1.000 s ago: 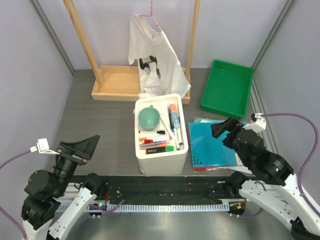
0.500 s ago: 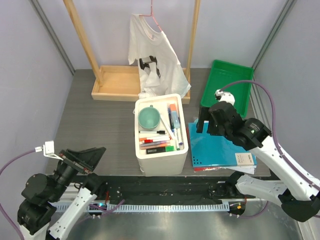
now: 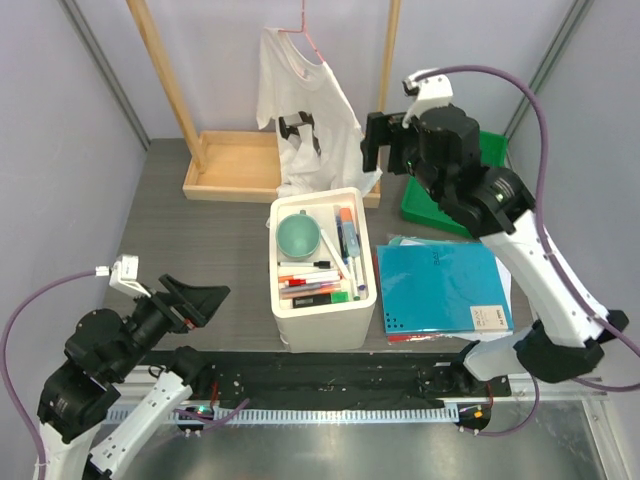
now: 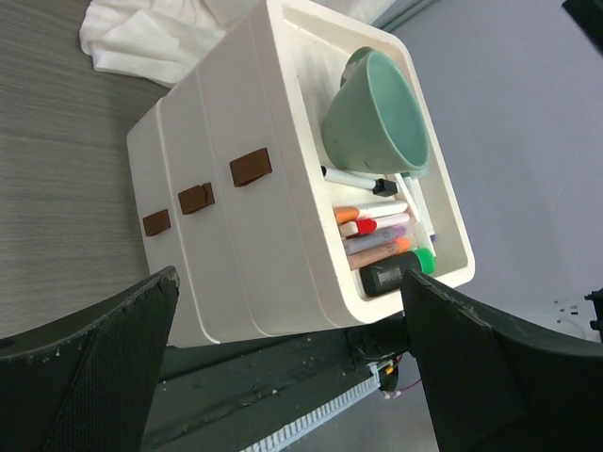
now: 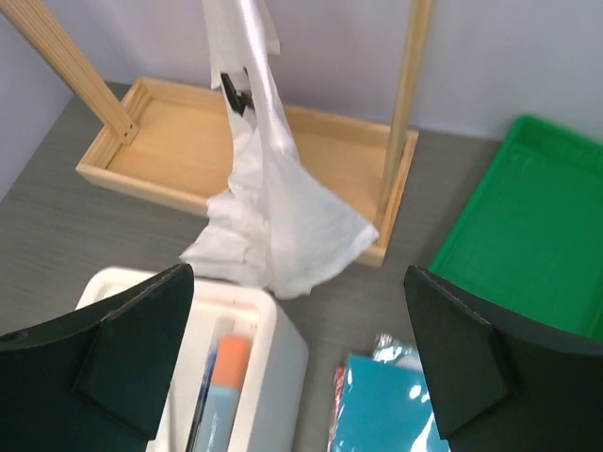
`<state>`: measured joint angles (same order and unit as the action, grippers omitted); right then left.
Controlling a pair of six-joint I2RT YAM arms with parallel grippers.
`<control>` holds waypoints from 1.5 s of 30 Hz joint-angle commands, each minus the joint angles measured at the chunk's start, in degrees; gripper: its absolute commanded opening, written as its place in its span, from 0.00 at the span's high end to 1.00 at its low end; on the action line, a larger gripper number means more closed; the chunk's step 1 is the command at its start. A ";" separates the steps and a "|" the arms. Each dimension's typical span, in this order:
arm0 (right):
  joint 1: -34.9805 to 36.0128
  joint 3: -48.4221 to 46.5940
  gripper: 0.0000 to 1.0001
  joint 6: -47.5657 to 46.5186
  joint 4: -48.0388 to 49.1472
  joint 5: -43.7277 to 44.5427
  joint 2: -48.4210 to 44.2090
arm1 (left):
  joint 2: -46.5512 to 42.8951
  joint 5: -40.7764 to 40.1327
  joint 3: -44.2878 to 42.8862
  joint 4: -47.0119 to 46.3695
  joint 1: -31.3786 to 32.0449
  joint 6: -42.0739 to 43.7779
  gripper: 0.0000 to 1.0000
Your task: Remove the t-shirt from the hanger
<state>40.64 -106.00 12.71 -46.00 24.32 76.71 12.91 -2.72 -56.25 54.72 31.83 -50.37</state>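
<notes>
Top external view: the small white cloth t-shirt with a black chest print (image 3: 305,110) hangs on the thin pink wire hanger (image 3: 311,43) inside the tall light wooden rack (image 3: 165,85), its hem bunched on the rack's base behind the white plastic organiser box (image 3: 320,320). The right gripper (image 3: 386,148) hovers just right of the shirt, jaws spread and empty, apparently not touching the cloth (contact is hard to judge from above). Right wrist view: the shirt lies ahead, left of centre between the fingers (image 5: 141,348). The left gripper (image 3: 196,300), also spread and empty, sits low and well apart, facing the box
</notes>
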 commanded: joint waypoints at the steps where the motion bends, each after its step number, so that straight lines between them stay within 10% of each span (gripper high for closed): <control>1: -0.13 -6.67 0.01 -15.32 12.67 1.78 8.25 | 0.72 1.49 -0.79 -2.51 -0.19 -0.17 0.00; 6: -0.91 -6.42 0.01 -26.14 29.02 -2.24 14.69 | 1.59 1.84 -0.27 -1.55 -0.19 -0.43 0.00; 15: -4.87 -18.46 0.10 -28.35 31.05 -5.95 29.99 | 1.07 4.65 1.67 -1.98 -0.19 -2.71 0.00; 29: -6.54 -17.58 0.98 -23.79 32.29 -8.94 30.17 | -0.95 5.71 -0.26 -1.02 -0.19 -5.44 0.00; 45: -6.45 -21.97 0.99 -16.23 34.39 -11.13 27.36 | 1.93 10.28 -3.24 -2.95 -0.19 -4.31 0.00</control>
<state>34.26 -123.87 -7.09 -18.26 14.79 109.40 11.68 5.39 -55.46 53.74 31.83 -56.62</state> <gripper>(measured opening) 0.059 0.996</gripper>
